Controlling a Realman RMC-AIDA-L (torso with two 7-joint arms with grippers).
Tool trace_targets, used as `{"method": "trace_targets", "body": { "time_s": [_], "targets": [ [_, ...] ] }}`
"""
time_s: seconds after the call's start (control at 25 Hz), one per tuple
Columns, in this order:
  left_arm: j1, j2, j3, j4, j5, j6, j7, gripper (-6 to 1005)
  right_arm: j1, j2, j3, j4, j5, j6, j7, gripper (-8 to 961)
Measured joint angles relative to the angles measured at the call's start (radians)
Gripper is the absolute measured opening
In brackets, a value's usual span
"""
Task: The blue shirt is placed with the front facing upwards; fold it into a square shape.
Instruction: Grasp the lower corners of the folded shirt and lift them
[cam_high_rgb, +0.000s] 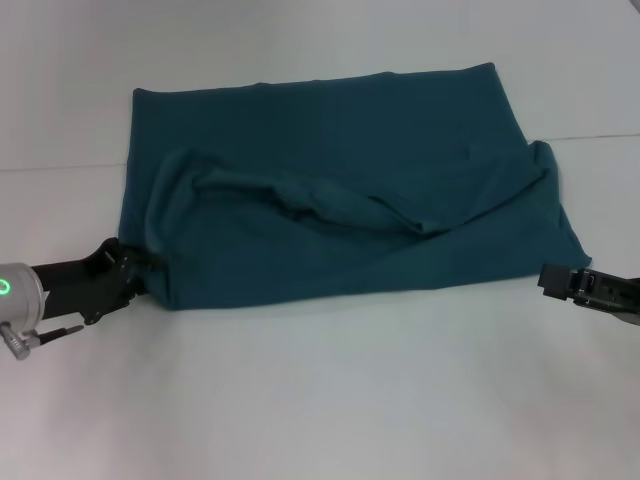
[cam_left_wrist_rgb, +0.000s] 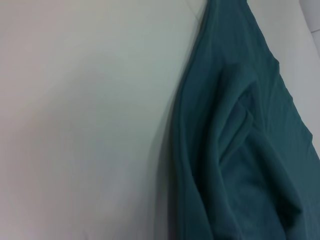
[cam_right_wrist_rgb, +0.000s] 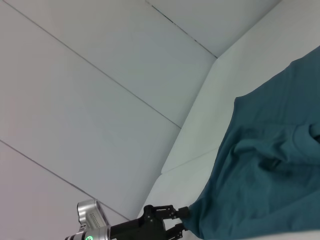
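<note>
The blue shirt (cam_high_rgb: 330, 190) lies on the white table as a wide teal rectangle, with a rumpled layer folded over its near half. No lettering or collar shows. My left gripper (cam_high_rgb: 138, 268) is at the shirt's near left corner. In the right wrist view the left gripper (cam_right_wrist_rgb: 184, 220) has its fingers spread, with the shirt's (cam_right_wrist_rgb: 270, 175) corner at their tips. My right gripper (cam_high_rgb: 548, 279) is raised over the table, just in front of the shirt's near right corner and apart from it. The left wrist view shows the shirt's folded edge (cam_left_wrist_rgb: 240, 150).
The white table (cam_high_rgb: 330, 400) stretches in front of the shirt and to both sides. A seam line (cam_high_rgb: 600, 137) crosses the table beneath the shirt. A pale panelled wall (cam_right_wrist_rgb: 100, 100) stands beyond the table's left end.
</note>
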Motion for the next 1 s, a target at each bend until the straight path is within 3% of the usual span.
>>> {"method": "trace_targets", "body": {
  "time_s": [0.08, 0.28, 0.48, 0.56, 0.8, 1.0],
  "targets": [
    [0.000, 0.000, 0.000, -0.001, 0.000, -0.003, 0.000, 554, 0.000, 0.000, 0.000, 0.000, 0.000, 0.000, 0.000, 926],
    [0.003, -0.002, -0.002, 0.000, -0.014, -0.002, 0.037, 320, -0.001, 0.000, 0.000, 0.003, 0.000, 0.001, 0.000, 926],
    [0.016, -0.003, -0.003, 0.001, -0.129, 0.048, 0.237, 92, -0.002, -0.006, 0.000, 0.007, 0.000, 0.004, -0.007, 926],
    [0.022, -0.003, -0.003, 0.005, -0.158, 0.068, 0.310, 81, -0.002, -0.013, 0.000, 0.008, -0.011, 0.007, -0.005, 926],
    [0.033, 0.004, -0.003, 0.009, -0.168, 0.084, 0.407, 52, 0.012, -0.064, 0.001, -0.020, -0.099, 0.021, 0.050, 926],
    [0.026, 0.006, 0.007, 0.010, -0.164, 0.079, 0.424, 54, 0.039, -0.138, 0.014, -0.117, -0.180, 0.066, 0.229, 925]
  ]
}}
